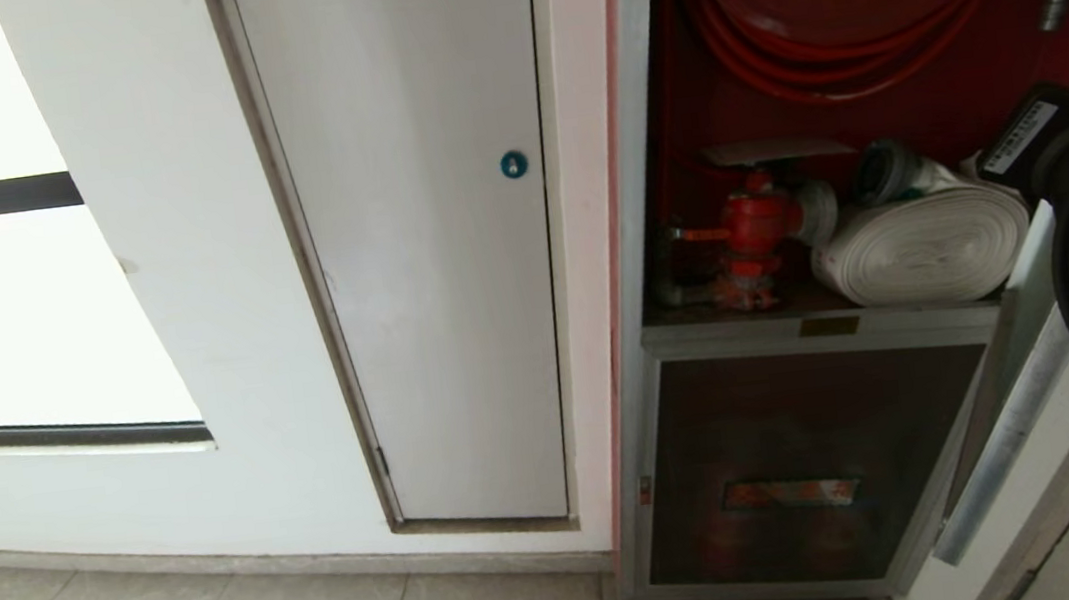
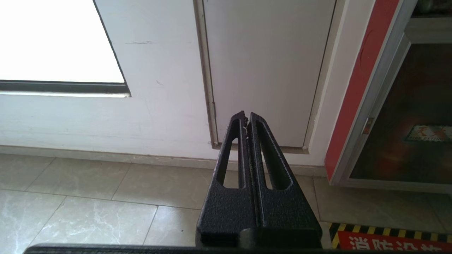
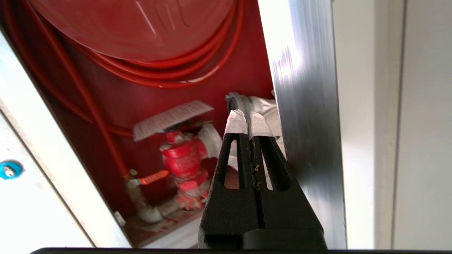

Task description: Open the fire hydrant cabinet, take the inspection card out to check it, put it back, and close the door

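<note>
Two end effectors show, both with fingers pressed together and empty. The right end effector [image 3: 248,120] hangs just beside the silver edge of the open door [image 3: 303,106], in front of the fire hydrant cabinet [image 1: 671,174] — inside, a card [image 3: 173,118] lies on the red valve [image 1: 754,235]. The left end effector [image 2: 246,118] hovers low over the floor [image 2: 88,204], near the white door [image 1: 416,233].
</note>
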Motion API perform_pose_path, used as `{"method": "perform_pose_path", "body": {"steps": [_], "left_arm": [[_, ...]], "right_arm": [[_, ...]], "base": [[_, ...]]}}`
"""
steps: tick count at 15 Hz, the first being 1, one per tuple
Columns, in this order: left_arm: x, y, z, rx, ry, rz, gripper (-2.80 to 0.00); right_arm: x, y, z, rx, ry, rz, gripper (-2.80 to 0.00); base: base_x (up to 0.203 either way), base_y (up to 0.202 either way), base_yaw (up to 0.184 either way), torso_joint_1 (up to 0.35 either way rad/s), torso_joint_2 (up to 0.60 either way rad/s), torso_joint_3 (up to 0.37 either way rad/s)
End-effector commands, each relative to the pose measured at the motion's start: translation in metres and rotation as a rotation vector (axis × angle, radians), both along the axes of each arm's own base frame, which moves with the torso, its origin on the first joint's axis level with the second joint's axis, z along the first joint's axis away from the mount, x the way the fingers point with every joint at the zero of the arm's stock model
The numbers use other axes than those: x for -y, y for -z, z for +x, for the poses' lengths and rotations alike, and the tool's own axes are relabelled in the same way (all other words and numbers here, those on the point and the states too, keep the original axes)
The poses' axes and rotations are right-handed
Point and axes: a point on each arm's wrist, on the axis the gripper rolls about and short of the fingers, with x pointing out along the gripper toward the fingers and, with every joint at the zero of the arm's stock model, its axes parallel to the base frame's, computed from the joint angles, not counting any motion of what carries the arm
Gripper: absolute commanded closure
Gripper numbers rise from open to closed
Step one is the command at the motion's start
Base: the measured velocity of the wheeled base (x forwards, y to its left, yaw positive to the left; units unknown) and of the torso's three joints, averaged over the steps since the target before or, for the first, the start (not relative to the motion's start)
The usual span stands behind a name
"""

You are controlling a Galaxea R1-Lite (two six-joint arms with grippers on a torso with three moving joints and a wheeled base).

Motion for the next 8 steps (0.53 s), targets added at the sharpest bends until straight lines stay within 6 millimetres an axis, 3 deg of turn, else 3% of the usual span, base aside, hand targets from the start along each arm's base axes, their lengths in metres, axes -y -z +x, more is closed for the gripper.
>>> {"method": "perform_pose_path", "body": {"steps": [1, 8], "left_arm": [[0.000, 0.002, 0.001, -0.007, 0.001, 0.000, 0.00], [0.000, 0.002, 0.001, -0.006, 0.001, 0.000, 0.00]], "right_arm": [[0.007, 0.000, -0.014, 0.007, 0.008, 0.009, 0.00], [0.033, 0.004, -0.022, -0.020, 0.084, -0.022, 0.00]], "base": [[0.000, 0.000, 0.000, 0.000, 0.00, 0.000], [0.000, 0.000, 0.000, 0.000, 0.00, 0.000]]}}
